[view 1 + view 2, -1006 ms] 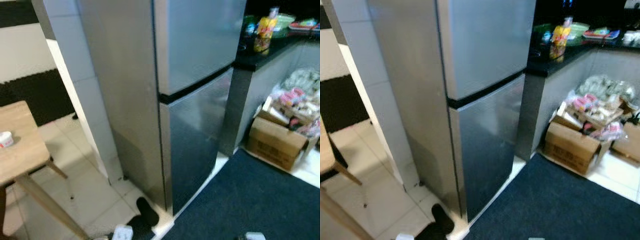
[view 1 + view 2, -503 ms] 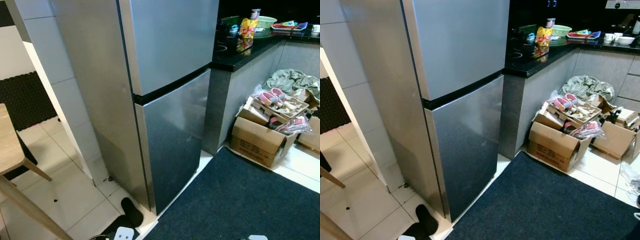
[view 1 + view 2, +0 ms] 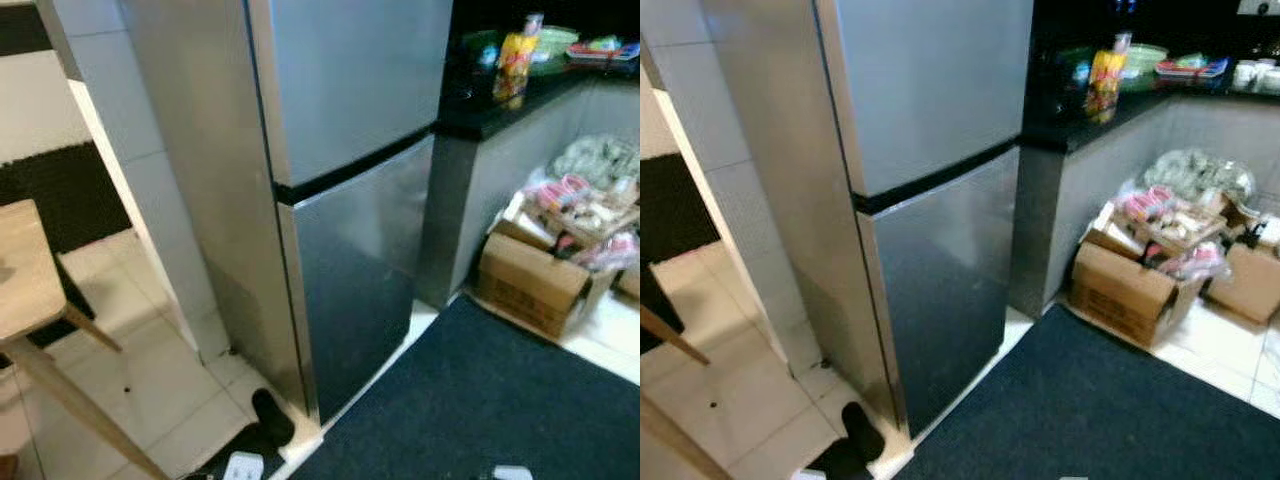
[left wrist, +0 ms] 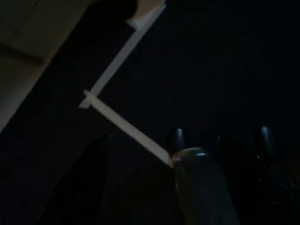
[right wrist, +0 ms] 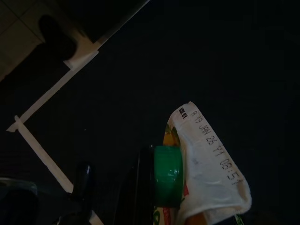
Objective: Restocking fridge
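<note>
Fridge (image 3: 340, 180) stands straight ahead, silver, two doors, both closed; dark seam btwn upper & lower door. White tiled wall (image 3: 140, 170) runs along its left side, black countertop (image 3: 1080, 125) butts against its right. On the counter: yellow packet (image 3: 1105, 80) near the fridge, green bowl (image 3: 1145, 55) & a few dishes further back, all a bit blurred. Below the counter, on the floor, open cardboard box (image 3: 1130, 290) stuffed w/ pinkish items, another box (image 3: 1250, 280) to its right. Dark blue mat (image 3: 1110, 410) covers the floor in front of fridge & counter. Black object (image 3: 272, 417) lies on the white tiles at the fridge's lower left corner. Wooden table (image 3: 25, 280) corner w/ a slanted leg sits at far left.

Right wrist view, dark: right gripper (image 5: 140, 187) holds a carton (image 5: 201, 178) w/ green screw cap & printed date on its white folded top; black fingers clamp it at the cap side, over the mat.

Left wrist view, very dark: left gripper (image 4: 220, 154) hangs over the mat, w/ a greyish cylindrical thing (image 4: 201, 187) btwn the fingers; can't tell what it is or whether it's gripped.
</note>
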Controlling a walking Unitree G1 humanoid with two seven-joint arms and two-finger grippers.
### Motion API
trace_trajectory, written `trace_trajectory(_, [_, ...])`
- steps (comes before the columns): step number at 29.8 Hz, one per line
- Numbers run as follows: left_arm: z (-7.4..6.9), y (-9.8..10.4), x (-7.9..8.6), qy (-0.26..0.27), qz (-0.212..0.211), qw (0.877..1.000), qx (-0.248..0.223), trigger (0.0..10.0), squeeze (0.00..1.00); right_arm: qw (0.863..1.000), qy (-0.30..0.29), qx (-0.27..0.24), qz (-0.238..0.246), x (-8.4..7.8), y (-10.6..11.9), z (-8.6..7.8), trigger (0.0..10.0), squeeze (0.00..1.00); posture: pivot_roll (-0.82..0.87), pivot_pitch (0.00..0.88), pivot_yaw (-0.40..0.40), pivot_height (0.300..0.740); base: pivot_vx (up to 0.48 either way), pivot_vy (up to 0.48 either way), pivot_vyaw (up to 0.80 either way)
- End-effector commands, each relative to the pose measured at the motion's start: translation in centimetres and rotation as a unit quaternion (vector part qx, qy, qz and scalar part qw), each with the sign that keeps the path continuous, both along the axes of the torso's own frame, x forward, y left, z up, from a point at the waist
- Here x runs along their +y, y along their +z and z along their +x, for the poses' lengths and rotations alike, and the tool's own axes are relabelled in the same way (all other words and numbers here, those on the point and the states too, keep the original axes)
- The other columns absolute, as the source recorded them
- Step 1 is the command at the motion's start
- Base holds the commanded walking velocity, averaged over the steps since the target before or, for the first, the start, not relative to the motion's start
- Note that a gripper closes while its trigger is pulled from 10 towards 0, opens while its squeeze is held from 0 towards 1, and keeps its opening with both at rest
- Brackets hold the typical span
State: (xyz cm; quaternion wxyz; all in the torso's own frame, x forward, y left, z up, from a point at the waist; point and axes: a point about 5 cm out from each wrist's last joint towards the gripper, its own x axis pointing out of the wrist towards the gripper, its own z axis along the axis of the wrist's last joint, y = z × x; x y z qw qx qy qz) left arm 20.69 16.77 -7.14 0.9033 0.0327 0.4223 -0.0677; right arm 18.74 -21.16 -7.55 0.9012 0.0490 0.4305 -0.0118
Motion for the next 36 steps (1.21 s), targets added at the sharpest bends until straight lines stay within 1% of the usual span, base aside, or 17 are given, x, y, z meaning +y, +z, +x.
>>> trace_trajectory(1, [0.20, 0.21, 0.12, 0.001, -0.001, 1.000, -0.016, 10.0, 0.00, 1.000, 0.004, 0.001, 0.005, 0.29, -0.18, -0.30, 10.0, 0.00, -0.04, 0.053, 0.056, 0.740, 0.000, 0.000, 0.00])
trace_trajectory(8, [0.40, 0.36, 0.54, 0.011, 0.012, 1.000, -0.023, 10.0, 0.00, 1.000, 0.011, -0.002, 0.006, 0.43, -0.12, -0.18, 10.0, 0.00, -0.04, 0.055, 0.056, 0.740, 0.000, 0.000, 0.00])
trace_trajectory(10, [0.58, 0.51, 0.66, 0.013, 0.016, 0.999, -0.032, 10.0, 0.00, 1.000, 0.014, -0.004, 0.007, 0.60, -0.07, 0.00, 10.0, 0.00, -0.03, 0.055, 0.054, 0.740, 0.369, 0.000, 0.00])
trace_trajectory(36, [0.98, 0.77, 0.73, 0.014, 0.015, 0.999, -0.040, 10.0, 0.00, 1.000, 0.014, -0.009, 0.011, 0.89, 0.00, 0.22, 10.0, 0.00, -0.03, 0.055, 0.060, 0.740, 0.422, 0.000, 0.00])
